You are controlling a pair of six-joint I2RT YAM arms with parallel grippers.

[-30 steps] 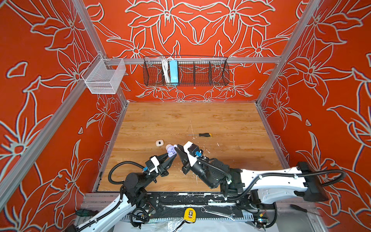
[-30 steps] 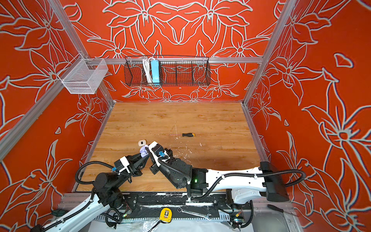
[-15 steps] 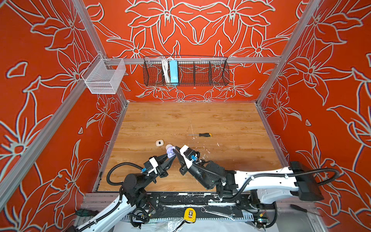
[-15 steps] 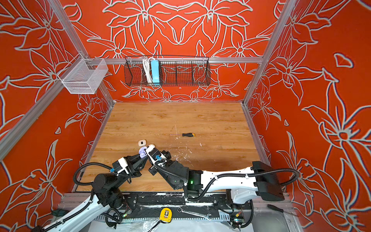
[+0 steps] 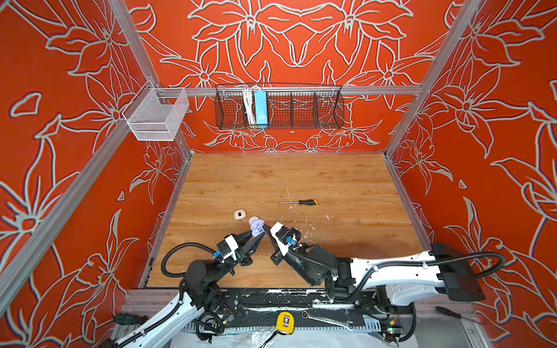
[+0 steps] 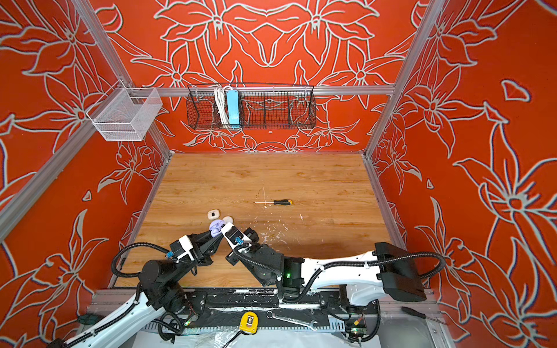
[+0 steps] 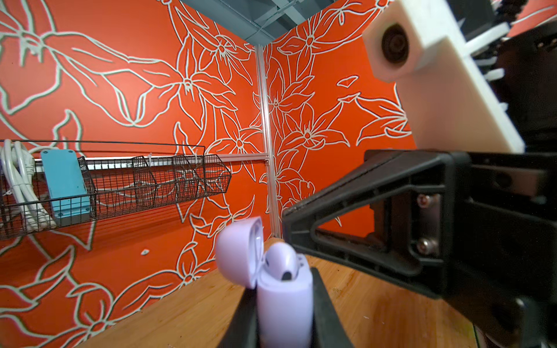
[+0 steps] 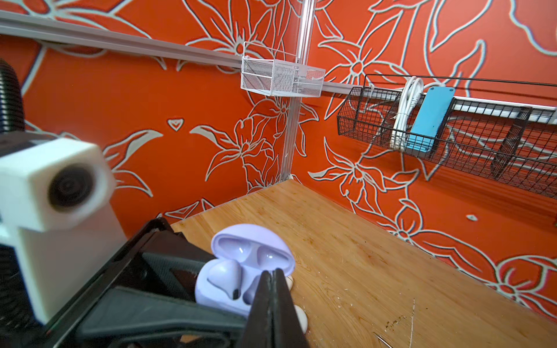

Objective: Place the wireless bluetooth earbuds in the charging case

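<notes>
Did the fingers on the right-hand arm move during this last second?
Yes. The right gripper's fingers slid slightly farther from the screwdriver, downward in both top views.

Left arm extended from lower left in both top views, left gripper clamped on lilac charging case at lower centre, right arm stretched low from lower right, right gripper jaws pressed together, tip at case's open top.

Nothing in any view can be read: no text, brand, number or sign. The yellow tape measure at the near edge has a dark mark on its face. Any stamping on the wrench beside it is too small to make out.
</notes>
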